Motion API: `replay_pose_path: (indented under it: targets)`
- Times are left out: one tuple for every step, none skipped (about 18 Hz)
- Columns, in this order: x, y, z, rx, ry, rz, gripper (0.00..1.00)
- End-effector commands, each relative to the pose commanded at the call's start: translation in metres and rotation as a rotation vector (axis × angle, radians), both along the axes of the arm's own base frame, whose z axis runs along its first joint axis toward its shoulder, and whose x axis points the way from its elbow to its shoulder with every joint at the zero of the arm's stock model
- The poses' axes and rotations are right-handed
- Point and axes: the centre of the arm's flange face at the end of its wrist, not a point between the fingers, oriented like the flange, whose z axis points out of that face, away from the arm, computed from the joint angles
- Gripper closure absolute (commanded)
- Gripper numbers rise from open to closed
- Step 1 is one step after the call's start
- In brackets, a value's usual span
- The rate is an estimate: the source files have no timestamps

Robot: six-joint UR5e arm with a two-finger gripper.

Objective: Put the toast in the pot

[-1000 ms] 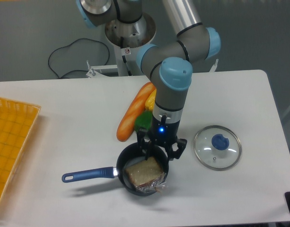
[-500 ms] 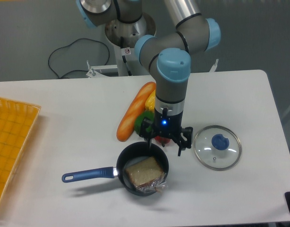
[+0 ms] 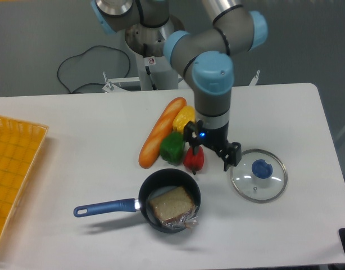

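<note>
Inside the pot (image 3: 169, 198) lies the toast (image 3: 171, 205), flat, wrap spilling over the rim. Looks light, soft, slippery; best pinched by opposite edges. Tool (image 3: 213, 152) hangs above the bench (image 3: 77, 135), spread wide, empty.

text: none legible | sticker on robot base (image 3: 151, 61): too small to read

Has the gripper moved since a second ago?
Yes. The gripper has risen off the pot and shifted right, toward the glass lid.
</note>
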Motion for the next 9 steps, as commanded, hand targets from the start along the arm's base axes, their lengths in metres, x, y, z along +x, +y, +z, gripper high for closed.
replay_pose_path:
  targets:
    - [-0.004, -0.007, 0.001, -0.019, 0.003, -0.009, 0.00]
    - [-0.006, -0.010, 0.002, -0.023, 0.002, -0.015, 0.00]
    - [-0.009, -0.013, 0.001, -0.025, -0.001, -0.012, 0.00]
    - [-0.011, -0.018, 0.001, -0.032, -0.009, -0.013, 0.00]
    - [-0.015, -0.025, 0.001, -0.043, -0.017, -0.027, 0.00]
    - [-0.018, -0.033, 0.004, -0.050, -0.020, -0.054, 0.00]
    - [-0.019, -0.038, 0.005, -0.055, -0.023, -0.083, 0.00]
    - [-0.022, -0.041, 0.005, -0.059, -0.024, -0.095, 0.00]
    - [-0.023, -0.042, 0.005, -0.059, -0.024, -0.096, 0.00]
